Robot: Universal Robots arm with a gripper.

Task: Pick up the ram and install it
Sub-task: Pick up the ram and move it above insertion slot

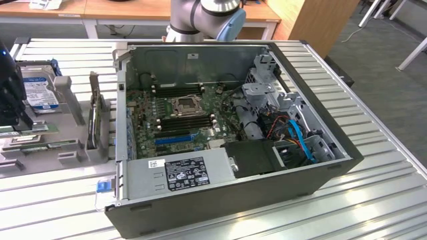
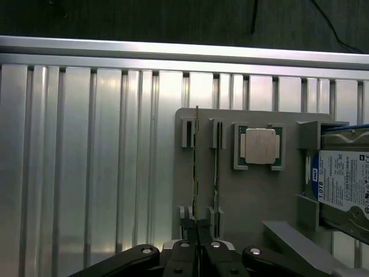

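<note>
End effector (image 2: 197,249) pinched narrow across the thin faces of the ram (image 2: 196,167), which is held on edge above the grey holder (image 2: 253,199) on the slatted counter (image 2: 86,173), just beside a second stick (image 2: 216,167); upright slots likely kept both faces free for gripping.

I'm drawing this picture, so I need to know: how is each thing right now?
gripper: shut, pinching the ram's edge.
ram: raised on edge above the grey holder, gripped.
second stick: standing on edge beside it, untouched.
processor chip: lying flat on the holder.
hard drive: sitting in the holder, label showing.
computer case: open, side off, insides showing.
</note>
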